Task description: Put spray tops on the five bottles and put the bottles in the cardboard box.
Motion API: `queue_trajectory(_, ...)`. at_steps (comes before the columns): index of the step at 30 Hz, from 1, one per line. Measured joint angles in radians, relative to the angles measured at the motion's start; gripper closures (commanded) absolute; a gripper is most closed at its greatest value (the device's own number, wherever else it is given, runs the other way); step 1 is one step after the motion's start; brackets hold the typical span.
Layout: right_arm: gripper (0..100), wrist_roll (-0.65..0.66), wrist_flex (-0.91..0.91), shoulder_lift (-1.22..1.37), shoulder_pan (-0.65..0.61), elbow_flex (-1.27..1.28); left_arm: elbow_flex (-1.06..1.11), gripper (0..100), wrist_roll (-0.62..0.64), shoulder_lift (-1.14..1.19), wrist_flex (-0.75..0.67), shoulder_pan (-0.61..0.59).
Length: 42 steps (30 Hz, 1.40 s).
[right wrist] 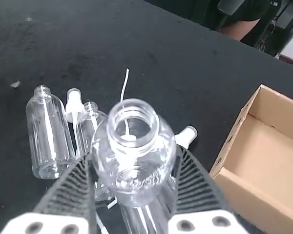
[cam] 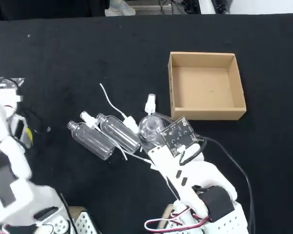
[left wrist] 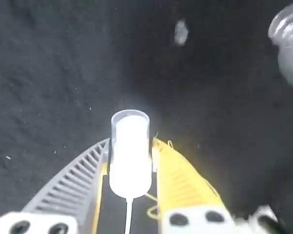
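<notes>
My right gripper [right wrist: 132, 168] [cam: 149, 129] is shut on a clear bottle [right wrist: 132, 146] [cam: 149, 126], held upright with its neck open and no top on it. Two more clear bottles [cam: 90, 140] [cam: 118, 132] lie side by side to its left, also uncapped [right wrist: 46, 131] [right wrist: 90, 127]. White spray tops [cam: 88, 118] [cam: 150, 103] [right wrist: 74, 100] [right wrist: 185, 135] lie among them. At the table's far left, my left gripper [left wrist: 131, 146] [cam: 7, 92] is shut on a white spray top [left wrist: 131, 156], its thin tube trailing back between the fingers. The cardboard box [cam: 206, 114] [right wrist: 234, 146] stands open to the right.
A clear bottle's neck [left wrist: 288, 44] shows close to the left gripper. A loose spray top with a long tube [cam: 129, 122] lies by the bottles. The table is covered with black cloth [cam: 63, 53]. Cables [cam: 229, 156] run from the right arm's base.
</notes>
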Motion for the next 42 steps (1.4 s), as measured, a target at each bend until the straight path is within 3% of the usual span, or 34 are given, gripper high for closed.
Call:
queue_trajectory(3, 98.8, -0.002, -0.032, -0.003, -0.002, 0.037, 0.15, 97, 0.084, -0.193, -0.109, 0.055)
queue_trajectory(6, 98.8, -0.011, -0.057, 0.002, -0.002, 0.054, 0.17, 97, 0.196, -0.374, -0.143, 0.146)
queue_trajectory(12, 98.8, -0.071, -0.061, 0.002, -0.002, 0.054, 0.117, 97, 0.453, -0.661, -0.152, 0.448)
queue_trajectory(17, 98.8, -0.077, -0.064, 0.002, -0.002, 0.054, -0.021, 97, 0.597, -0.767, -0.273, 0.721)
queue_trajectory(24, 98.8, -0.077, -0.064, 0.002, -0.002, 0.054, -0.098, 97, 0.784, -0.793, -0.491, 0.947)
queue_trajectory(30, 98.8, -0.077, -0.064, 0.002, -0.002, 0.054, -0.137, 97, 0.81, -0.793, -0.562, 1.099)
queue_trajectory(42, 98.8, -0.08, -0.112, 0.002, -0.002, 0.077, -0.095, 97, 0.812, -0.83, -0.631, 1.163)
